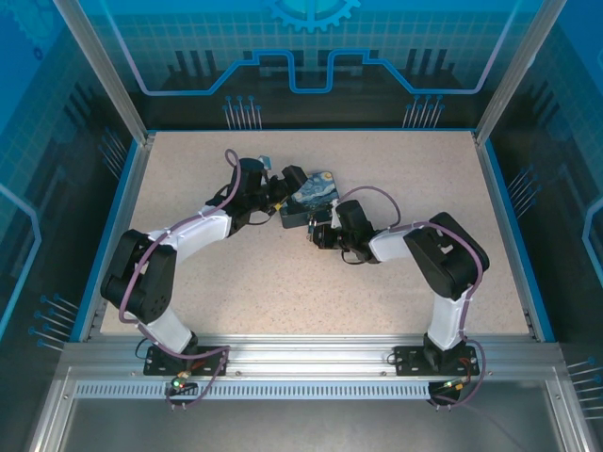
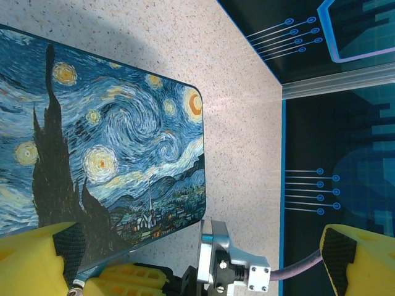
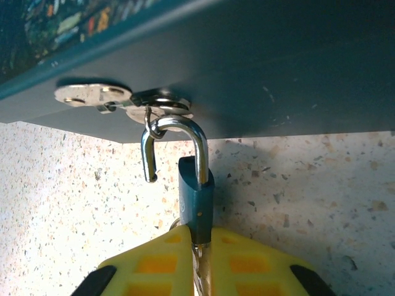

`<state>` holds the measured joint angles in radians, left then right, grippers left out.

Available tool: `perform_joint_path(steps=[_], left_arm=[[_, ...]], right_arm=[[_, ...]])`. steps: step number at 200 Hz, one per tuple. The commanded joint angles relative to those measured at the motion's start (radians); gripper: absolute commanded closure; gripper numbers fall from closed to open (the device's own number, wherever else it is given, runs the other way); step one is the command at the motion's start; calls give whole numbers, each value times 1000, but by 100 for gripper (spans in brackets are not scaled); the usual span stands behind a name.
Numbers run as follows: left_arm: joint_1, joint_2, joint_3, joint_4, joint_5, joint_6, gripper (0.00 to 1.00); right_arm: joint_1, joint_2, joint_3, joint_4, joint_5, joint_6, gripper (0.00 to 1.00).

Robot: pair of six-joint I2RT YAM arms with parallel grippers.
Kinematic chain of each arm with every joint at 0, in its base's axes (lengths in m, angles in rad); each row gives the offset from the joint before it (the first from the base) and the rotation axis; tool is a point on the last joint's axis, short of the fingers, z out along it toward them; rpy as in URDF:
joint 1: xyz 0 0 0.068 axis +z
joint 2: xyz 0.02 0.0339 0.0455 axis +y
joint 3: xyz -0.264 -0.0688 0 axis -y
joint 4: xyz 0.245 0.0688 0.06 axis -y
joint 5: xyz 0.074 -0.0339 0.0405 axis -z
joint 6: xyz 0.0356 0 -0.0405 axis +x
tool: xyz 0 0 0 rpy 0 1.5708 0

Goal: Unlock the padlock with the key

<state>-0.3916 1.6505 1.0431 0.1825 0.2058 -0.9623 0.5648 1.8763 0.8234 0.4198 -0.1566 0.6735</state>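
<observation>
There were two arms, one box, one padlock and one key. From above, the left gripper (image 1: 285,182) sat at the left end of the painted box (image 1: 311,191). The right gripper (image 1: 318,234) sat at the box's near side, on the speckled table (image 1: 283,282).

The left wrist view showed the swirly lid and two yellow fingers (image 2: 37,259) spread wide, holding nothing.

The right wrist view showed the blue padlock (image 3: 196,194) hooked to the box's side, its silver loop popped open. The right gripper's fingers were squeezed on the thin key (image 3: 199,271) under the padlock.
</observation>
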Motion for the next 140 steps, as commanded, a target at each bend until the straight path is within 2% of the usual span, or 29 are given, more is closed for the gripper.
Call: perform_joint_path(steps=[1,42,103,140], left_arm=[[10,-29,25,-34,-15,45,1],[9,-41,36,-104,-49,115,1],[9,-65,99,-364,-207,312,1],[8,-60,112,-427,-258,374,1]], right_arm=[[6,-18,-30,-60,25,7,89],[-3,-37,-43,-47,10,45,91],[-10,-36,-73,18,-30,151,93],[-13,-23,-99,89,-50,223,98]])
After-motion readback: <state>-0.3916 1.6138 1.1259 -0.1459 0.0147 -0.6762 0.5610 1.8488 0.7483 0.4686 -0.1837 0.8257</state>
